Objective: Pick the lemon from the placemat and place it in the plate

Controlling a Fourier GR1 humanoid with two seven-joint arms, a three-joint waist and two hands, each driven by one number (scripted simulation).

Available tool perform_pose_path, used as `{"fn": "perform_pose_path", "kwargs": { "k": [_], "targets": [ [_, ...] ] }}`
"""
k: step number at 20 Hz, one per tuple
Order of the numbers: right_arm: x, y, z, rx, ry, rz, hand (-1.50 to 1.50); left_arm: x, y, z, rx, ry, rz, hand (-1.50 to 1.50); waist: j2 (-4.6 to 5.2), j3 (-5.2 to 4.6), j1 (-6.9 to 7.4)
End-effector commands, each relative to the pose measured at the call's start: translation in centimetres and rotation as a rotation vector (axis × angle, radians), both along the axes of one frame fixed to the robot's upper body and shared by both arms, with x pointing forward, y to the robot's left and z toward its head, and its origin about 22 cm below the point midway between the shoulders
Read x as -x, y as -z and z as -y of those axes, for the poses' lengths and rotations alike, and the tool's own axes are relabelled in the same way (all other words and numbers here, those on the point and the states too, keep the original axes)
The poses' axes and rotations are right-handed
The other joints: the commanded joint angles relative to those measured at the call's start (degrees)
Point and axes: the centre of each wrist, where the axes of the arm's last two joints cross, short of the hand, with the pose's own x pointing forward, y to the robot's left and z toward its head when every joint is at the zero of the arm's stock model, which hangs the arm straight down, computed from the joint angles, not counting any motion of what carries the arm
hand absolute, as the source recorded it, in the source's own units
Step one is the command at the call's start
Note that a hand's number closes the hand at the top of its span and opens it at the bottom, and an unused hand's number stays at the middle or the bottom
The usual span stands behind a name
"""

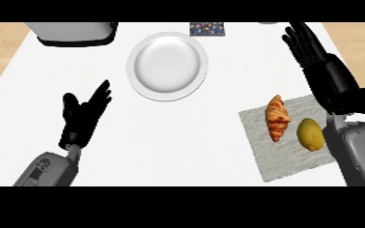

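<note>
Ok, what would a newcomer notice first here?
A white plate lies bare at the far middle of the counter. Near right, a yellow lemon and a croissant lie side by side on a grey placemat. The black left hand, near left, and right hand, far right, are open.

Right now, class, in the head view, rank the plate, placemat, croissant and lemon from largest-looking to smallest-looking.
1. placemat, then plate: the placemat looks larger, though its right edge is partly hidden.
2. croissant and lemon: clearly smaller; the croissant looks longer, the lemon rounder, so no order between them.
</note>
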Motion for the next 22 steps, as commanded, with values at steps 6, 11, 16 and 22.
{"fn": "perform_pose_path", "kwargs": {
  "k": [6,11,16,22],
  "targets": [
    [4.7,3.0,10.7,-0.254,0.136,-0.182,1.50,1.9,0.4,-1.8,-0.114,-0.207,0.097,0.00,0.19,0.30,0.42],
    [6.6,1.6,14.2,0.708,0.476,-0.004,1.50,2.5,1.7,-1.4,-0.068,-0.191,0.039,0.00,0.62,0.24,-0.90],
    [9.9,11.3,12.0,-0.165,0.524,-0.022,-1.50,2.4,0.9,-2.6,-0.062,-0.221,0.051,0.00,0.20,0.72,-1.25],
    [14.1,13.8,16.5,0.187,0.246,-0.036,-1.50,2.1,-0.4,-0.2,-0.080,-0.173,0.065,0.00,0.58,0.24,1.04]
  ]
}}
